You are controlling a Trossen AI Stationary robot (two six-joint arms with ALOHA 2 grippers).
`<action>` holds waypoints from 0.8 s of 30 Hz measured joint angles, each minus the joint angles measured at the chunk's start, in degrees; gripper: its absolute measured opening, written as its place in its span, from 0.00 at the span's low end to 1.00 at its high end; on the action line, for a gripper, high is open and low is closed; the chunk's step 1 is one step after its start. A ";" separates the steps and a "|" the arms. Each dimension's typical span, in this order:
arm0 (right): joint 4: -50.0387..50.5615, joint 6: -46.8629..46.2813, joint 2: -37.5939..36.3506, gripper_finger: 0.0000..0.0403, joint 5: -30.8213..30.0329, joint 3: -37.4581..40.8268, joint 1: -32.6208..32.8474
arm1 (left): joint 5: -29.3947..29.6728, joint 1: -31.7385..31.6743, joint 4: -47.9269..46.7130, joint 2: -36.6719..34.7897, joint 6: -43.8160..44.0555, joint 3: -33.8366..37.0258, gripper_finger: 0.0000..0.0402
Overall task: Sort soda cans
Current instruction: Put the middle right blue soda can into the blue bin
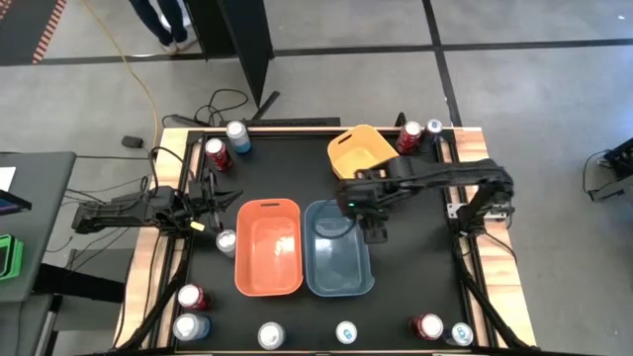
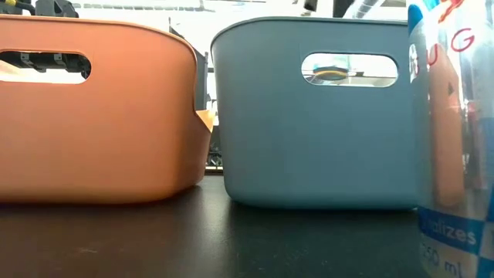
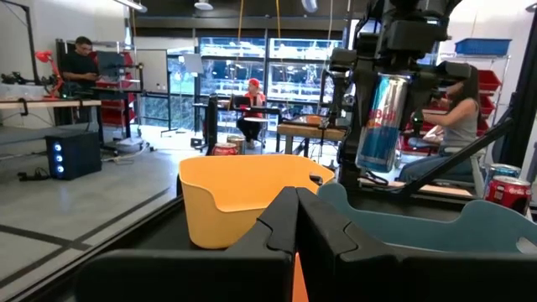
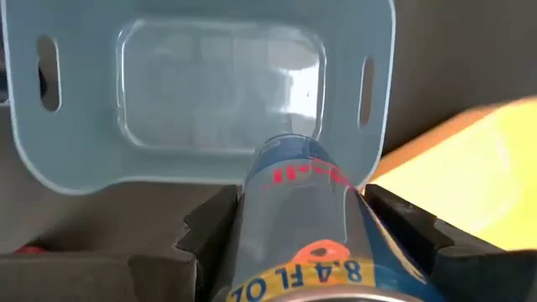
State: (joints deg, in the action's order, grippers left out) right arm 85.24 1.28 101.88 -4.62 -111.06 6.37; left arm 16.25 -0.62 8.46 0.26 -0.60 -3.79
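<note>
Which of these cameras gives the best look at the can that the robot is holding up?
The left wrist view: the blue-and-silver can hangs whole in the right pincer. The right wrist view shows only its body close up; from above the arm hides it; the low view misses it.

The orange bin [image 1: 268,247] sits mid-table. The blue bin [image 1: 338,249] stands just beside it, their long sides nearly touching. The yellow bin [image 1: 361,151] lies tilted beyond the blue bin's far end. A yellow cable [image 1: 141,74] trails across the floor, well apart from the orange bin.

Glossy metal can [image 4: 306,226], matt plastic bins [image 1: 339,259]
</note>
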 joint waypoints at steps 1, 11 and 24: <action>0.00 1.07 1.29 0.58 -0.02 -1.42 -0.21 | -0.02 0.00 0.00 0.01 0.00 0.00 0.00; -0.38 9.08 13.80 0.58 -0.02 -13.37 -1.38 | -0.02 0.00 0.00 0.01 0.63 0.00 0.00; 0.01 13.95 24.83 0.59 1.90 -20.90 -3.57 | -1.46 0.00 -0.10 0.00 1.89 0.00 0.00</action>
State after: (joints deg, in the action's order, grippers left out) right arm 85.25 15.22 126.71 -2.73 -131.96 2.79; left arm 14.78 -0.62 8.36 0.25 1.29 -3.79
